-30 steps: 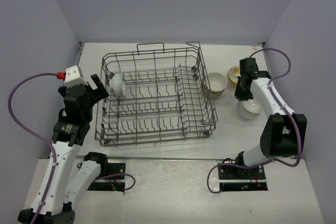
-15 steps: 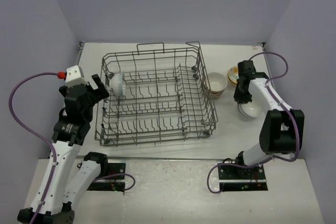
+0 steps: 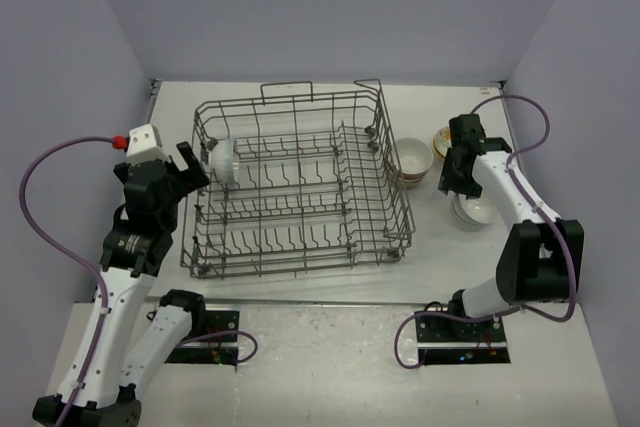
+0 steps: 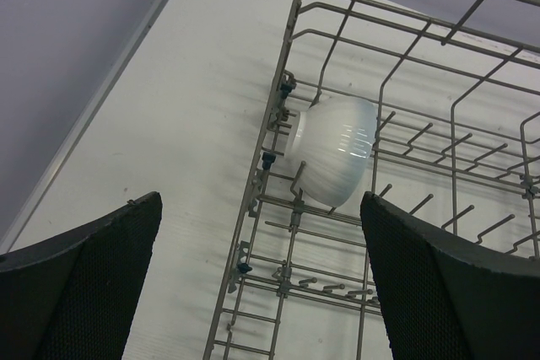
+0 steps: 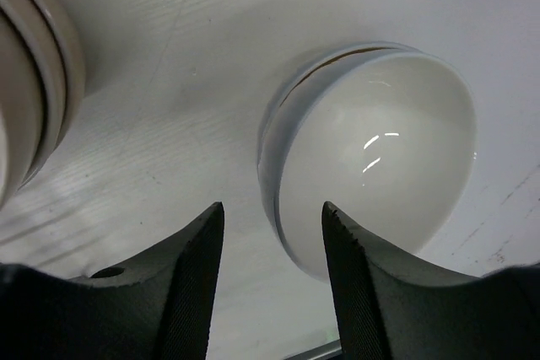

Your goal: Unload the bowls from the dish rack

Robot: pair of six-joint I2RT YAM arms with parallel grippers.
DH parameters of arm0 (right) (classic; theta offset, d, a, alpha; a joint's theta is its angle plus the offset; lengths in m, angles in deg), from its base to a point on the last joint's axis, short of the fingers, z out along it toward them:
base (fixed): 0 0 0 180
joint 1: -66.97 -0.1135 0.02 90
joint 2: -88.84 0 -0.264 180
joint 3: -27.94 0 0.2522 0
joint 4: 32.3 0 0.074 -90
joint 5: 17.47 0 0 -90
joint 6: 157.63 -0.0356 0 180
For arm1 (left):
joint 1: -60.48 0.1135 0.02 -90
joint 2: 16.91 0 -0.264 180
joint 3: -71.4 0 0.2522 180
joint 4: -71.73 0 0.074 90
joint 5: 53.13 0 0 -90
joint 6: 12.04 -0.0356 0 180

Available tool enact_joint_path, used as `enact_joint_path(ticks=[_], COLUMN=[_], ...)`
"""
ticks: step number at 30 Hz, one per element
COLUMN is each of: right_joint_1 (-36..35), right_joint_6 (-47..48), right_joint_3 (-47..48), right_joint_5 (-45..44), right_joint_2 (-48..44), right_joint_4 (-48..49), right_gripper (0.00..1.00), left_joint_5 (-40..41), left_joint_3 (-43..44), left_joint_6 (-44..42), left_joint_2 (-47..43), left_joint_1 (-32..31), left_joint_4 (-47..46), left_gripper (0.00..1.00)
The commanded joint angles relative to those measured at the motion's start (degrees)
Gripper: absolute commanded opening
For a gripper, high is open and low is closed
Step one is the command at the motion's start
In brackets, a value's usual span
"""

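Observation:
The grey wire dish rack [image 3: 290, 104] fills the middle of the table. One white ribbed bowl [image 3: 222, 160] lies on its side against the rack's left wall [image 4: 333, 149]. My left gripper [image 3: 180, 172] hovers just left of that wall, open and empty [image 4: 260, 200]. To the right of the rack, a white bowl [image 3: 476, 210] sits upright, nested in another one [image 5: 380, 158]. My right gripper [image 3: 452, 183] hangs over its left rim, open, with the rim between the fingers but not pinched [image 5: 272, 206].
A stack of tan-brown bowls with cream insides [image 3: 413, 159] stands by the rack's right wall and shows at the left edge of the right wrist view [image 5: 34, 82]. A yellow-floral bowl [image 3: 443, 137] sits behind it. The side walls stand close to both arms.
My right gripper has opened over the white bowl, which still rests in the bowl beneath it. The left arm has not moved.

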Motion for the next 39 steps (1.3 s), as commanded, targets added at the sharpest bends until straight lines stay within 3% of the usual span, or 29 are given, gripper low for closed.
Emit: enact_joint_path(ticks=[1, 7, 10, 13, 14, 15, 17, 18, 20, 22, 23, 29, 33, 39], right_joint_1=[-0.62, -3.86, -12.02, -21.17, -22.67, -25.73, -32.91, -35.23, -42.24, -44.82, -45.44, -47.47, -47.64, -47.29], right_joint_6=[-0.98, -2.38, -3.08, -5.71, -6.85, -10.34, -15.36, -16.09, -16.36, -17.40, -20.46, -28.12, -29.80, -33.50], right_joint_3=[4.53, 11.11, 17.70, 21.14, 18.97, 16.94, 13.60, 13.76, 18.57, 26.02, 27.98, 44.59, 57.33, 58.58], right_joint_5=[-2.93, -4.43, -3.39, 8.62, 20.67, 26.45, 31.94, 31.17, 28.19, 25.63, 24.84, 20.45, 17.54, 20.17], right_joint_2=[-5.92, -16.55, -22.16, -25.95, -26.66, -27.10, -25.71, -24.05, -15.37, -7.46, 0.23, 22.70, 37.62, 44.78], right_joint_4=[-3.59, -9.13, -8.27, 0.32, 4.35, 14.83, 23.87, 29.47, 31.72, 32.86, 33.65, 36.39, 28.93, 30.75], right_gripper=[0.51, 0.52, 0.58, 0.64, 0.67, 0.69, 0.80, 0.87, 0.94, 0.99, 0.99, 0.99, 0.97, 0.92], left_joint_5=[-0.17, 1.75, 4.30, 5.62, 6.33, 6.94, 9.40, 10.19, 11.69, 13.18, 14.23, 17.50, 14.78, 12.40], left_joint_3=[-0.25, -0.16, 0.01, 0.45, 0.54, 0.71, 0.80, 0.80, 0.54, 0.36, 0.36, 0.36, 0.36, 0.10], left_joint_6=[-1.27, -0.48, 0.84, 1.89, 2.16, 2.86, 3.57, 4.09, 4.71, 5.24, 5.59, 7.44, 6.21, 5.06], left_joint_2=[0.00, 0.09, -0.35, -0.26, -0.18, -0.44, -1.05, -2.10, -3.33, -4.92, -5.53, -8.70, -7.47, -7.30], left_joint_1=[-0.26, -0.26, 0.00, 1.14, 1.32, 1.49, 1.76, 1.76, 1.76, 1.85, 1.85, 1.76, 1.76, 1.76], left_joint_4=[-2.36, -2.01, -1.66, -1.13, -0.87, -0.43, 0.01, 0.19, 0.10, -0.16, 0.10, 0.90, 0.36, -0.60], left_gripper=[1.00, 1.00, 1.00, 1.00, 1.00, 1.00, 1.00, 1.00, 1.00, 1.00, 1.00, 1.00, 1.00, 1.00])
